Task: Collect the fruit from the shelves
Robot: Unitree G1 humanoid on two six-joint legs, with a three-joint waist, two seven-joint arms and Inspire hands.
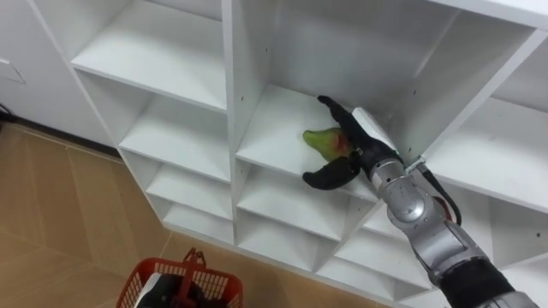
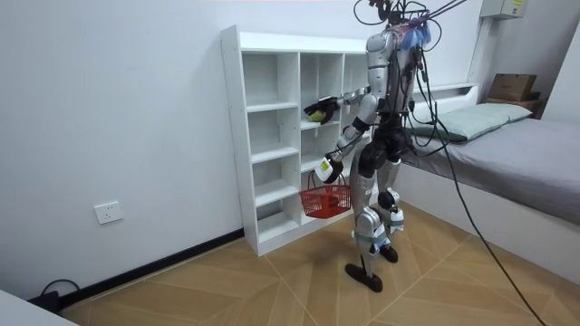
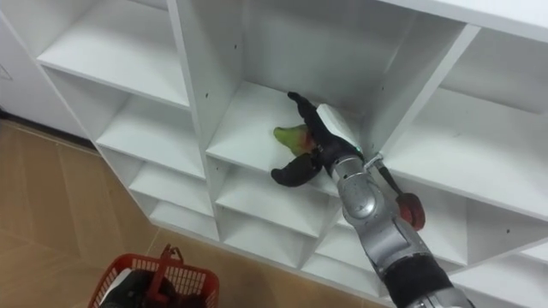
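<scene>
My right hand [image 1: 358, 141] reaches deep into an upper cubby of the white closet [image 1: 229, 103] because the green fruit [image 1: 318, 139] lies towards the back of that shelf, near the right-hand divider. My fingers arch over the fruit and my thumb curls in beneath it, but I have not clasped it yet; it sits on or just above the shelf board, I cannot tell which. The fruit is smooth and mostly green, tapering to a blunt point away from my palm, with a reddish blush on the side against my hand. The red basket [image 1: 145, 272] hangs low at my left hand [image 2: 328, 169], in front of the lower shelves, I judge so the fruit has only a short way down.
</scene>
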